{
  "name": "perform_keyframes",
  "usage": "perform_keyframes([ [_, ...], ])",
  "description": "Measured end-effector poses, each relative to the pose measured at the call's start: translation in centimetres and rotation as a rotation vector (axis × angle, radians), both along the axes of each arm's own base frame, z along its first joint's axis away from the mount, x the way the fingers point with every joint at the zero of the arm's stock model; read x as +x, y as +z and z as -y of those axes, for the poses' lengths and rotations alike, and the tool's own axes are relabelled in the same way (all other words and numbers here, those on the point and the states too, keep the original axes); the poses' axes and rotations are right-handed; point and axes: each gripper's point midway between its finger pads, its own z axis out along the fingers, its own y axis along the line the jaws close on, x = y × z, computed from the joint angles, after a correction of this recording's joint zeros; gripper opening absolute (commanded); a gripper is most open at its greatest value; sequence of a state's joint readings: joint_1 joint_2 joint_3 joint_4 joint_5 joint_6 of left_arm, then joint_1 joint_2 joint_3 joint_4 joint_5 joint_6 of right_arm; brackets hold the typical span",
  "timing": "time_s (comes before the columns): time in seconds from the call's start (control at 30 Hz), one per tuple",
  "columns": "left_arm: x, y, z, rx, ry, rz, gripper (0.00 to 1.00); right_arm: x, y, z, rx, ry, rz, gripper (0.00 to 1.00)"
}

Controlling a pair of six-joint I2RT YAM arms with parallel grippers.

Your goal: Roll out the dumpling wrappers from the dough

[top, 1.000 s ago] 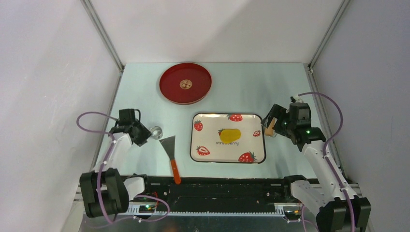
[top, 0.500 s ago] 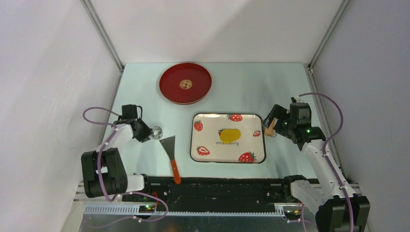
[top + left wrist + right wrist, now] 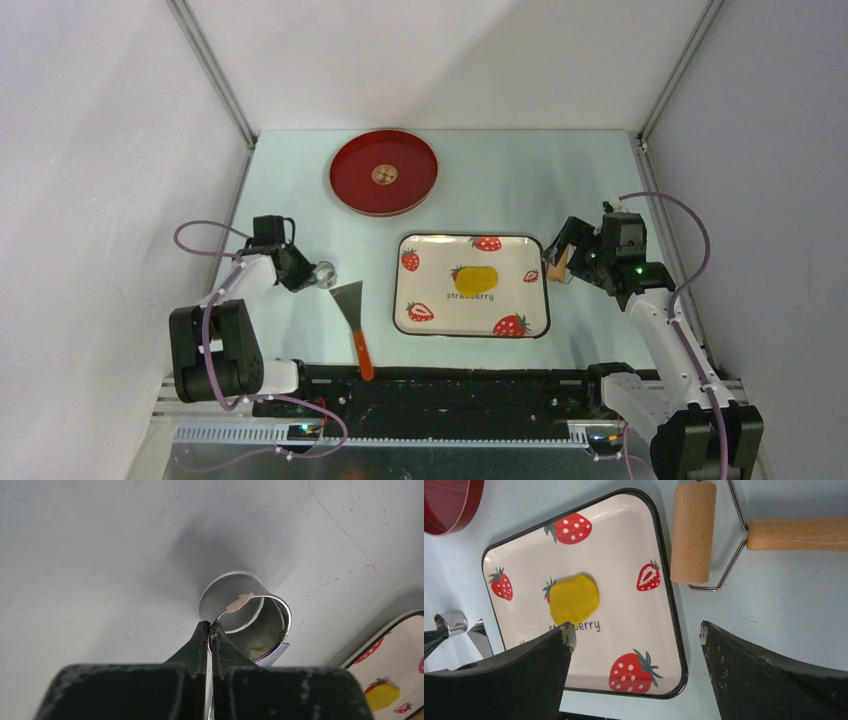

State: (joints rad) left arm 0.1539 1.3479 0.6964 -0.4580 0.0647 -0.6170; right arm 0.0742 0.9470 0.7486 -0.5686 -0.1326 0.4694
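Fig.: L gripper (image 3: pixel 210 630), left of strawberry tray (image 3: pixel 470 237): fingers, apart a sec. ago, now pinched on rim of metal ring cutter (image 3: pixel 220 590). R gripper (image 3: pixel 636 632), over tray's right edge: jaws wide, empty, unchanged. Yellow dough (image 3: pixel 476 280): flat oval at tray centre, unmoved.

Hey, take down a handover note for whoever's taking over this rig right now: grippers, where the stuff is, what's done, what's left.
Left gripper: jaws shut on the wall of the metal ring cutter, left of the scraper.
Right gripper: jaws open, empty, by the right edge of the strawberry tray.
Dough: one flattened yellow patch mid-tray. Rolling pin lies on the table right of the tray.
Done: dough looks rolled flat.
Left: probably cut wrappers with the ring and move them to the red plate; none cut on the tray yet.
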Motion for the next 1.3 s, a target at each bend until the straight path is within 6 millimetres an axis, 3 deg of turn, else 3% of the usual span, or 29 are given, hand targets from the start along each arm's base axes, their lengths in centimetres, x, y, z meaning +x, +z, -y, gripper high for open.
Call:
perform_keyframes([
  [0.2,0.1,0.8,0.5,0.001,-0.018,0.031,0.0,-0.2,-0.1,-0.3,0.012,0.016,-0.007,1.0],
  [0.33,0.3,3.0,2.8,0.019,-0.101,0.101,0.0,-0.3,0.0,-0.7,0.026,0.032,-0.01,0.99],
  [0.43,0.8,5.2,6.3,0.022,-0.218,0.152,0.0,-0.4,0.0,-0.9,0.036,0.041,-0.014,0.99],
  [0.63,2.9,10.0,15.4,-0.002,-0.46,0.245,0.0,-0.7,-0.1,-1.0,0.055,0.048,-0.025,0.99],
  [0.73,3.6,11.0,19.7,-0.014,-0.551,0.258,0.0,-0.9,0.0,-0.8,0.062,0.044,-0.029,0.99],
  [0.9,3.9,10.3,26.7,-0.024,-0.68,0.229,0.0,-1.1,0.1,0.2,0.081,0.017,-0.035,1.0],
  [1.03,2.9,8.3,32.2,-0.025,-0.781,0.185,0.0,-1.1,0.4,1.5,0.104,-0.025,-0.032,1.0],
  [1.17,1.3,6.3,35.8,-0.021,-0.861,0.146,0.0,-1.3,0.6,2.2,0.126,-0.045,-0.027,1.0],
  [1.3,-0.3,4.7,37.6,-0.013,-0.908,0.111,0.0,-1.5,0.6,2.0,0.144,-0.037,-0.036,0.99],
])
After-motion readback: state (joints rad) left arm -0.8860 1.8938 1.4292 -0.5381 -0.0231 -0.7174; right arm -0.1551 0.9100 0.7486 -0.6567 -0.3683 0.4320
